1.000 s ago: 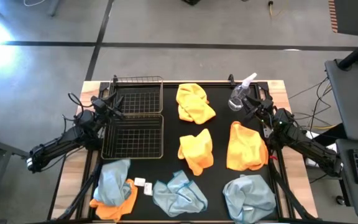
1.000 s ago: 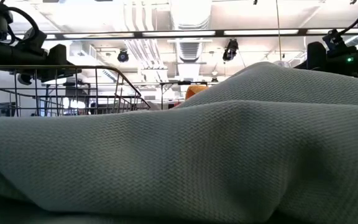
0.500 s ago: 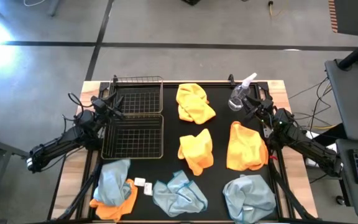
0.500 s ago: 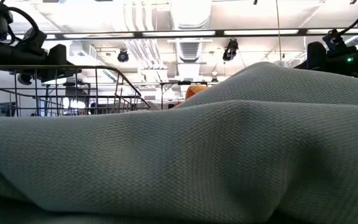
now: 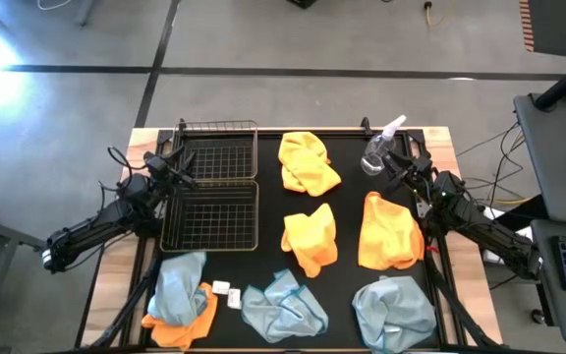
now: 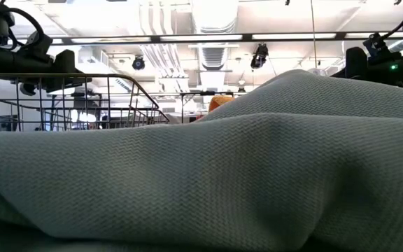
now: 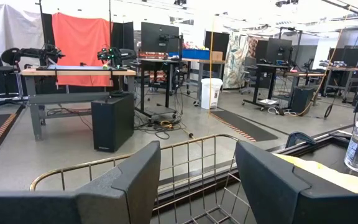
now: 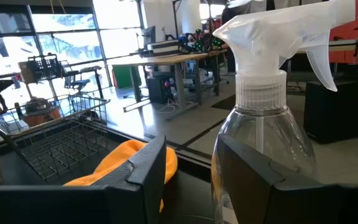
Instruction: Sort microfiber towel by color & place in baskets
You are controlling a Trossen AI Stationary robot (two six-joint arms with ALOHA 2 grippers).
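Note:
Three orange-yellow microfiber towels lie crumpled on the black mat: one at the far middle (image 5: 308,162), one at the centre (image 5: 311,237), one to the right (image 5: 389,231). Pale blue-grey towels lie along the near edge (image 5: 283,305) (image 5: 393,310). A third blue-grey towel (image 5: 180,285) lies on top of another orange one (image 5: 180,326). Two brass-coloured wire baskets (image 5: 219,149) (image 5: 211,216) stand side by side at the left. My left gripper (image 7: 197,180) is open above the baskets' left rim. My right gripper (image 8: 194,180) is open just short of the spray bottle (image 8: 263,124).
The clear spray bottle (image 5: 379,147) stands at the mat's far right corner, close to my right gripper (image 5: 399,167). Small white tags (image 5: 226,292) lie near the front left towels. A blue-grey towel (image 6: 201,182) fills the low view. A desk stands beyond the table's right edge.

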